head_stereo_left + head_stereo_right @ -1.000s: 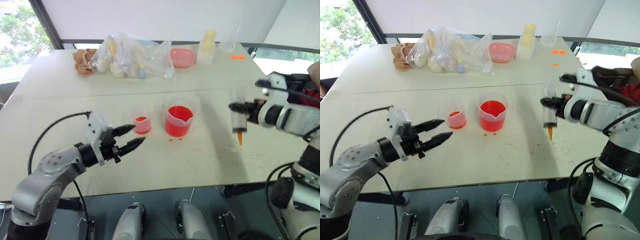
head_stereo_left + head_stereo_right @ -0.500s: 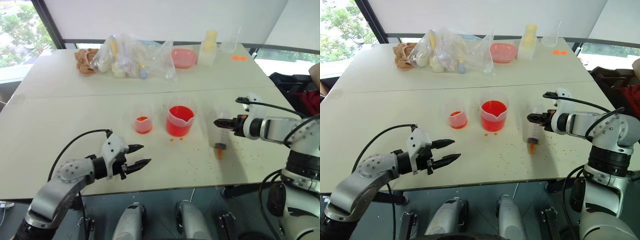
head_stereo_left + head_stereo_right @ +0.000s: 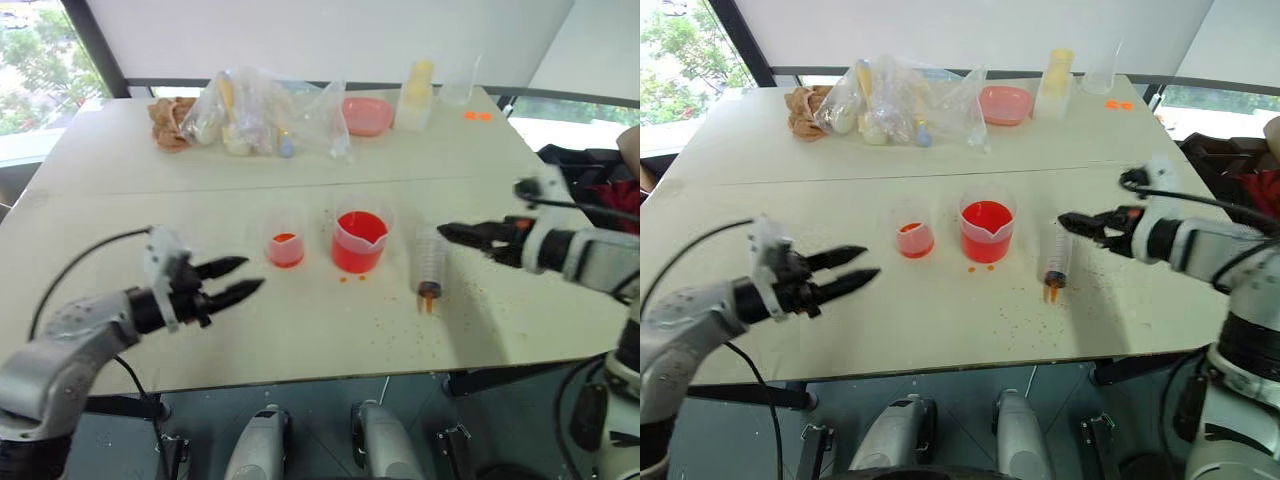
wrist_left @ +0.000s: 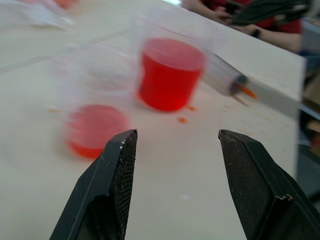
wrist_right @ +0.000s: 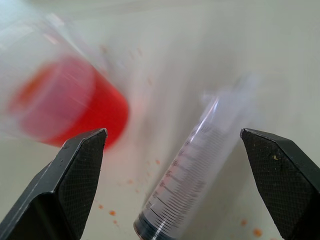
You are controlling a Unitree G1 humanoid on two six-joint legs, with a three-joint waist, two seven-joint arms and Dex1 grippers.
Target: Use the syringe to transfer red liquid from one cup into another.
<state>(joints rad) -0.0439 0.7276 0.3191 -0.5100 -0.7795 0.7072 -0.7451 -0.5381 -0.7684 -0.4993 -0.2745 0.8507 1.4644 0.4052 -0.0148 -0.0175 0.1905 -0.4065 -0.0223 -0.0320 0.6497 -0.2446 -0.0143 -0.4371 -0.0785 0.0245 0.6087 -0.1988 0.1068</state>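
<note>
Syringe (image 3: 431, 262) lies flat on the bench (image 3: 300, 330), long axis running near-to-far, orange tip toward the near edge, plunger end toward the far side. It sits just right of the beaker (image 3: 358, 241), apart from it. Clear barrel with printed graduations, dark seal down near the tip; barrel looks empty.

Beaker is upright, roughly half full of red liquid (image 3: 357, 250), spout facing the near edge. Small cup (image 3: 285, 247) stands left of the beaker, not touching, with a shallow red layer at the bottom. Orange drips spot the bench near the beaker base and around the syringe tip.

Right end effector (image 3: 462, 237) hovers right of the syringe's far end, fingers wide apart, holding nothing; the syringe is free between and below them in the right wrist view. Left end effector (image 3: 238, 279) hovers left of the cup, fingers apart, empty, pointing toward the cup.

Near half of the bench is mostly bare on both sides of the three items. Far side carries plastic bags (image 3: 255, 112), a pink bowl (image 3: 363, 114) and a pale bottle (image 3: 415, 92), well apart from the cups.
</note>
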